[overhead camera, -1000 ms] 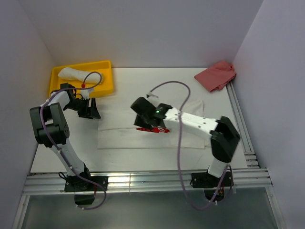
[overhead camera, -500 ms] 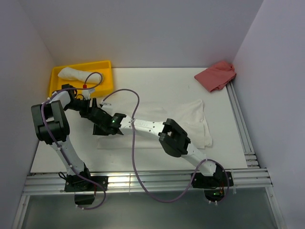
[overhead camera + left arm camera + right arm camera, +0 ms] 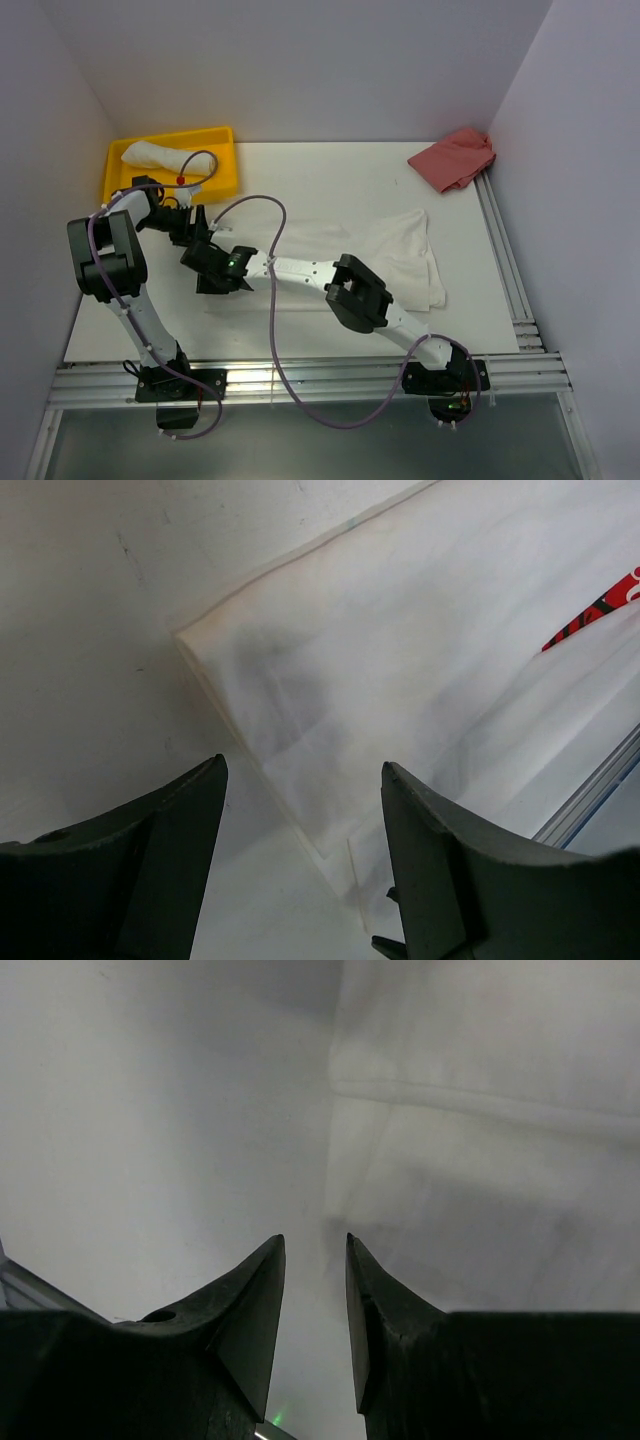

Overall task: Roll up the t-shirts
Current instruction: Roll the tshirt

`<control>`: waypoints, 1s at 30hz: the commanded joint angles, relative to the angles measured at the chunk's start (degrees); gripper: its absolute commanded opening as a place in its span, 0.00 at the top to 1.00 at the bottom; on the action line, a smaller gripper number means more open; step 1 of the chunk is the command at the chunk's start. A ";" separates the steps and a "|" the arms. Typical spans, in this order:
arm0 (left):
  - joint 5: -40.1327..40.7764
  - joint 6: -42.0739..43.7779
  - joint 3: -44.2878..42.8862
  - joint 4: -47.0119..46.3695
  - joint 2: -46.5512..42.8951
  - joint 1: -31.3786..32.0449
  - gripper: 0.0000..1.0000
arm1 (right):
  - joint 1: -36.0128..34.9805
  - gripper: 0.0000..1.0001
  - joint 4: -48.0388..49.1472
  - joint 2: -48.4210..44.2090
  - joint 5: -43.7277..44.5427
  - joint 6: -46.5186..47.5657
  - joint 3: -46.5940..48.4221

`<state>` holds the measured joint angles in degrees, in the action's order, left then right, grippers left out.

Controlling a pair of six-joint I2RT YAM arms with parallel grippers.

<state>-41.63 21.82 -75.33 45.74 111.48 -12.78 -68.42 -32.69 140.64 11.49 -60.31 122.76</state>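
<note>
The right arm stretches far across to centre left, the right gripper (image 3: 216, 272) low at the left edge of the folded t-shirt (image 3: 400, 250), jaws narrowly parted and empty. The left gripper (image 3: 196, 226) beside it gapes wide, holding nothing. Both hide that edge.

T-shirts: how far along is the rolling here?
Done: one rolled white garment lies in the yellow tray. In hand: the white t-shirt with the red print lies flat on the table. The left gripper and right gripper are open at its left edge, gripping nothing. Left: rolling this shirt; the pink cloth in the far right corner lies untouched.
</note>
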 commanded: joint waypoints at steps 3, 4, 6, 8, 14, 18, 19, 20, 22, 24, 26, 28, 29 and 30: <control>-1.53 1.03 0.10 -1.44 -0.39 0.82 0.32 | -2.24 0.62 -4.74 2.62 3.54 -0.94 5.56; -1.44 0.85 0.10 -1.53 -0.39 0.82 0.32 | -2.41 0.62 -5.02 2.71 3.80 -1.12 5.65; -1.09 0.24 0.45 -2.14 -0.48 0.91 0.33 | -2.59 0.62 -5.11 2.62 3.81 -1.47 5.12; -0.82 -0.20 0.80 -2.84 -0.48 0.91 0.33 | -2.86 0.62 -5.80 2.71 4.24 -1.73 4.95; 0.23 -1.69 1.94 -4.77 -0.91 1.17 0.35 | -3.73 0.62 -8.71 3.94 6.09 -2.18 5.65; 1.02 -2.66 2.73 -6.01 -1.44 1.44 0.36 | -4.17 0.62 -10.11 4.91 6.36 -2.18 6.88; 1.02 -2.75 2.82 -6.18 -1.62 1.52 0.37 | -4.26 0.62 -10.38 5.17 6.36 -2.09 7.05; 1.20 -3.01 2.99 -6.36 -1.62 1.53 0.38 | -4.26 0.62 -10.47 5.52 6.18 -1.91 7.66; 1.63 -3.28 3.26 -6.97 -1.88 1.61 0.39 | -4.44 0.62 -11.26 5.96 6.09 -1.48 8.72; 2.25 -3.81 3.70 -7.68 -1.97 1.70 0.42 | -4.53 0.62 -12.13 6.67 5.57 -1.39 9.08; 2.43 -4.07 3.87 -7.85 -2.06 1.88 0.48 | -4.61 0.64 -12.22 7.02 5.13 -1.47 8.73; 2.34 -4.25 4.05 -7.94 -2.14 2.05 0.51 | -4.70 0.72 -11.87 7.19 4.34 -1.47 7.76; 2.43 -4.25 4.14 -7.94 -2.15 2.23 0.55 | -4.70 0.76 -11.53 7.19 3.99 -1.39 7.41; 2.51 -4.33 4.23 -8.12 -2.15 2.32 0.58 | -4.88 0.76 -11.52 7.11 3.81 -1.39 7.23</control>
<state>-39.55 17.72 -71.72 38.76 111.46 -11.14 -72.36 -42.85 145.51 15.62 -61.71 129.78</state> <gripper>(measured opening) 0.441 0.246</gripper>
